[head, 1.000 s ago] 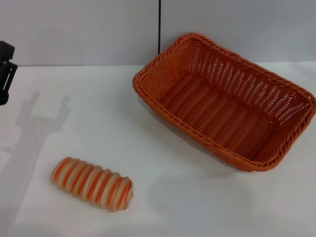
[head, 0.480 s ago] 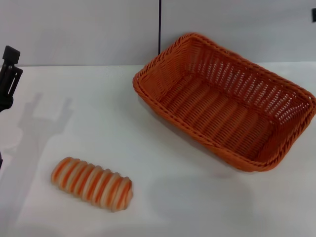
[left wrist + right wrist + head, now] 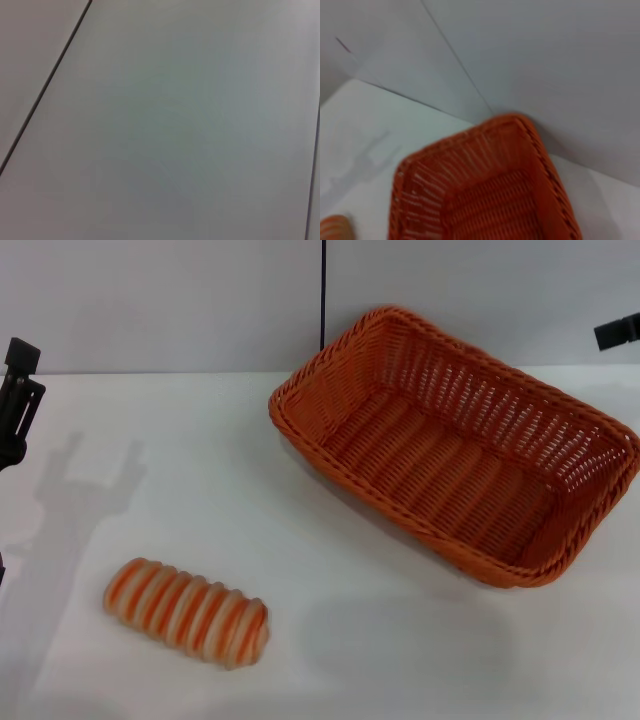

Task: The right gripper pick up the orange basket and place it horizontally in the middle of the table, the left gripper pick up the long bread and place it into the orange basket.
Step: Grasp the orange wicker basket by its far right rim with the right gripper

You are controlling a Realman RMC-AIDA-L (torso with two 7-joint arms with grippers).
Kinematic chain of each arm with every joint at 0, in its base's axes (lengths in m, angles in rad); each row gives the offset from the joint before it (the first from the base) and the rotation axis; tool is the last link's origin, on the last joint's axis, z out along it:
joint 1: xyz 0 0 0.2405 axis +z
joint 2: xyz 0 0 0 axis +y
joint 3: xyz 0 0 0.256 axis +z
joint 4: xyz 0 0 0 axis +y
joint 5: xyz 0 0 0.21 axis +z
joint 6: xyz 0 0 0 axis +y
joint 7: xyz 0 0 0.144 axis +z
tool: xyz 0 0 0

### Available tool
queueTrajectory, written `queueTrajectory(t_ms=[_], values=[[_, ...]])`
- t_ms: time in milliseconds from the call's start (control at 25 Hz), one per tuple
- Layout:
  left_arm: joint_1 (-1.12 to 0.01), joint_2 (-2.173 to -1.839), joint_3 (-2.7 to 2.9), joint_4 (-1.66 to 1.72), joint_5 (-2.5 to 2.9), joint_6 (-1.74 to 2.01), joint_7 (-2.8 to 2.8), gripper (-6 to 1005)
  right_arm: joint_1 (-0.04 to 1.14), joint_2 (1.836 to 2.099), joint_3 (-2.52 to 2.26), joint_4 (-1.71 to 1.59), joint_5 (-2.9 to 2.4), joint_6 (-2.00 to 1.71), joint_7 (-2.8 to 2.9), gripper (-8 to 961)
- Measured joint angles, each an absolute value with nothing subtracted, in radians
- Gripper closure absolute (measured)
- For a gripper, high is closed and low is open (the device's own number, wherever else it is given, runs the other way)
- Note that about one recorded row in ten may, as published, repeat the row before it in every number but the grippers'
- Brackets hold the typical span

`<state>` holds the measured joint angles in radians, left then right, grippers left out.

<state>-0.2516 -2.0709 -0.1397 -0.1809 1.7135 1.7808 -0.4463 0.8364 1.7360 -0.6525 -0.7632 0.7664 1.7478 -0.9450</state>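
The orange basket [image 3: 455, 445] rests at an angle on the white table [image 3: 300, 530], toward the back right; the right wrist view shows its rim and inside [image 3: 485, 195] from above. The long bread [image 3: 187, 611], striped orange and cream, lies at the front left, and one end of it peeks into the right wrist view [image 3: 335, 227]. My left gripper [image 3: 15, 400] hangs at the far left edge, well behind the bread. Only a black tip of my right gripper [image 3: 618, 332] shows at the right edge, above the basket's far corner.
A grey wall with a dark vertical seam [image 3: 323, 295] stands behind the table. The left wrist view shows only that plain wall panel [image 3: 175, 125]. The left arm's shadow [image 3: 75, 500] falls on the table's left side.
A black tip of my right gripper has come into the head view at the right edge. The left gripper has sunk slightly at the left edge. Basket and bread have not moved.
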Motion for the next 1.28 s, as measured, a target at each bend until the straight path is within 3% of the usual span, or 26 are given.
queueTrajectory(t_ms=[360,760,1280], values=[[-0.26,-2.071,-0.14,-0.181,1.713,1.777,-0.447,155,0.818,1.774,-0.677,-0.743,0.684,1.655,-0.95,234],[-0.265,-2.07,-0.14,-0.188,1.713,1.765,-0.448,156,0.81,1.792,-0.724,-0.681,0.661,1.575,-0.96,235],[-0.264,-2.069,-0.14,-0.192,1.713,1.757,-0.448,155,0.814,1.862,-0.763,-0.669,0.567,1.508,-0.96,236]])
